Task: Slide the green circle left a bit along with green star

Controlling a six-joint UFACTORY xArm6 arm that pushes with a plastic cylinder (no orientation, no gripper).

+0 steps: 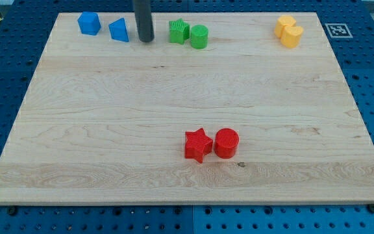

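Observation:
The green circle (199,36) stands near the view's top, a little right of centre. The green star (178,31) touches it on its left. My tip (146,39) rests on the board left of the green star, with a gap of about a block's width between them. The tip is between the green star and a blue triangle-like block (119,30). The dark rod rises out of the view's top.
A second blue block (89,23) sits left of the blue triangle block. Two yellow blocks (289,31) touch each other at the top right. A red star (198,144) and a red circle (226,143) stand side by side at lower centre. The wooden board (76,130) lies on a blue pegboard.

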